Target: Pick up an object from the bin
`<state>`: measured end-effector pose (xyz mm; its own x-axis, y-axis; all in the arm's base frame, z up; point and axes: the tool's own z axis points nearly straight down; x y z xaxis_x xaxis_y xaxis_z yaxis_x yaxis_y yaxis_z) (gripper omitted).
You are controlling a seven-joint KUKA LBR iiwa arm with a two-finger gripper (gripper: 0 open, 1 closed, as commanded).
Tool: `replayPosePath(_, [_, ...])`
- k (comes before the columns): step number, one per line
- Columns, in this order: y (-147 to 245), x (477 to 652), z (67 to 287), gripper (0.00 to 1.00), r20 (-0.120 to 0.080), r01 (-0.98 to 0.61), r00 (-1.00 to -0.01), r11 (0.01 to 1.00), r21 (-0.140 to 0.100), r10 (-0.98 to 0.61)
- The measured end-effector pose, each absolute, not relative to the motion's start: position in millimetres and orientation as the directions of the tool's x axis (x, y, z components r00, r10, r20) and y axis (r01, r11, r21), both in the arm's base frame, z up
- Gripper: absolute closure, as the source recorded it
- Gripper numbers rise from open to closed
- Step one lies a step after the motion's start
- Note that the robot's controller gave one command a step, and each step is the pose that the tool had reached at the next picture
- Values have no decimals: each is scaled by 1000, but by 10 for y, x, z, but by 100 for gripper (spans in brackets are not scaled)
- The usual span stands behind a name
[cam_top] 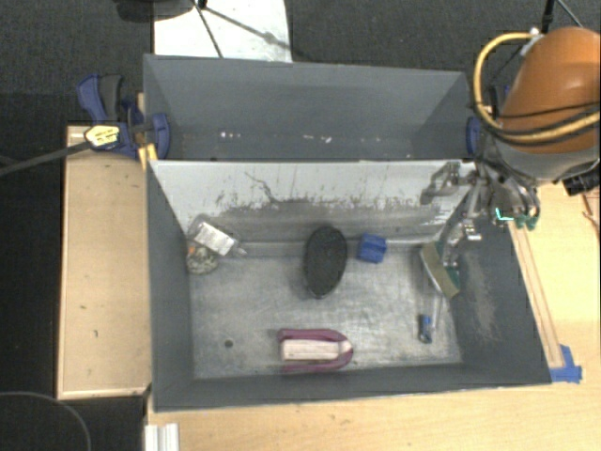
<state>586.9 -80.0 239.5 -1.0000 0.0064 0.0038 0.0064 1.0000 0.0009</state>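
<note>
Nearest the front wall of the grey bin [174,294], flat on the floor: a purple-and-white oblong thing [316,349], well apart from everything else. A little further in and to the right, a small blue sliver [425,327], alone on bare metal.

Just beyond that sliver, low over the right part of the floor: the gripper [441,278], hanging from the arm reaching in over the right rim. Squarely over nothing; nearest to the sliver, with a clear gap between. Clenched or released? Cannot tell from this angle. At the tip, a tangle of metal and a pale olive patch, perhaps part of the tool, perhaps something caught in it; too unclear to call. Whether anything is grasped, equally unclear.

Further back, mid-floor: a dark oval lump [325,259], black and matte, with a small blue block [372,248] just beside its upper right, apart from it. Far left at about the same depth, a crumpled silvery wad [208,242], close to the foot of the left wall. Beyond these, the scratched back slope. Farthest and highest, the orange cover [554,73] on the wrist, ringed with cables.

On progress: judged partway. Arm down inside the bin, five things resting on the floor, whether anything is picked not clear. Left to do: have something firmly held, if it is not already, then lift it clear of the rim.
</note>
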Motion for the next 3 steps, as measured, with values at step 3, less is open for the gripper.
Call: replayPosePath(3, [131, 5922, 714, 0, -12, -219, -976, 976, 1, -219])
